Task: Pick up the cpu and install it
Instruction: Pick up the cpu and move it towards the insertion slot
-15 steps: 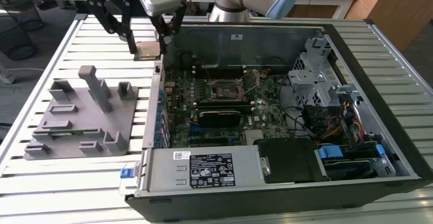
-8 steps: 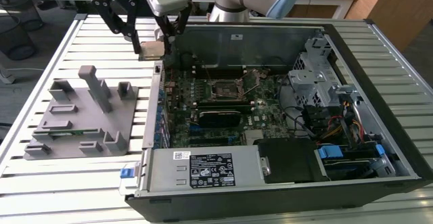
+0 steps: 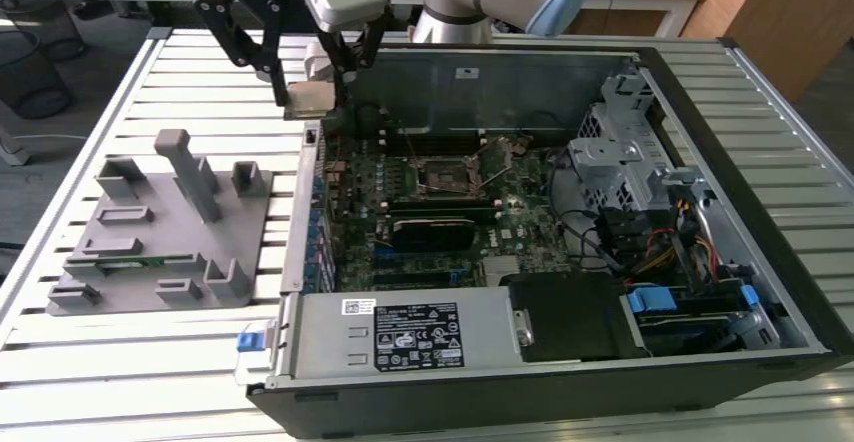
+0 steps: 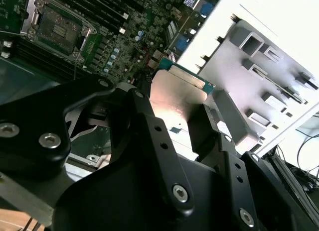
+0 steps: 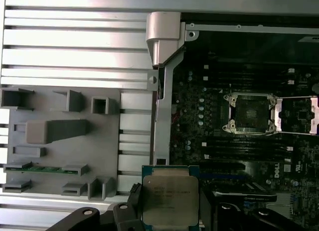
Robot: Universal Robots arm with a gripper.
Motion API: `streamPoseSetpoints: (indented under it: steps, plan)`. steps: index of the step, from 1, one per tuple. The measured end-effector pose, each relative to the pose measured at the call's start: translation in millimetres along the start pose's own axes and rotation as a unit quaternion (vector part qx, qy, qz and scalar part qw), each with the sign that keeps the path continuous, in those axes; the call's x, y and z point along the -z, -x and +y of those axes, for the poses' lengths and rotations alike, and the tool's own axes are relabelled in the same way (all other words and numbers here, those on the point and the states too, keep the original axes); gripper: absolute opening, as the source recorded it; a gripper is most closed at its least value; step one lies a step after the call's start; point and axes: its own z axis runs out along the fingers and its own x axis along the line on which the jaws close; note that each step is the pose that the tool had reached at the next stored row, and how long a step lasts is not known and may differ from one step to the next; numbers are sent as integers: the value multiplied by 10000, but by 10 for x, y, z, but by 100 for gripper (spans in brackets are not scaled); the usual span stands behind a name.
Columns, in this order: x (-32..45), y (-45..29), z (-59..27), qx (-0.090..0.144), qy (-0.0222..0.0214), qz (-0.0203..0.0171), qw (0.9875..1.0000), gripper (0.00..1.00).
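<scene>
Gripper (image 3: 315,88) closed on cpu (image 5: 169,193), held flat, above the pc case (image 3: 300,262) wall at exterior view's left. Socket (image 5: 249,111) well apart.

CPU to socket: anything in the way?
Nothing visible. The claw holds the cpu above the case's side wall; the socket lies open with nothing over it.
</scene>
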Motion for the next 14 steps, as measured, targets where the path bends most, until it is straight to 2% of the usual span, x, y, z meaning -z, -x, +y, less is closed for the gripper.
streamPoseSetpoints:
  steps: [14]
  plan:
    - [8,249,0,0,0,0,10000,54]
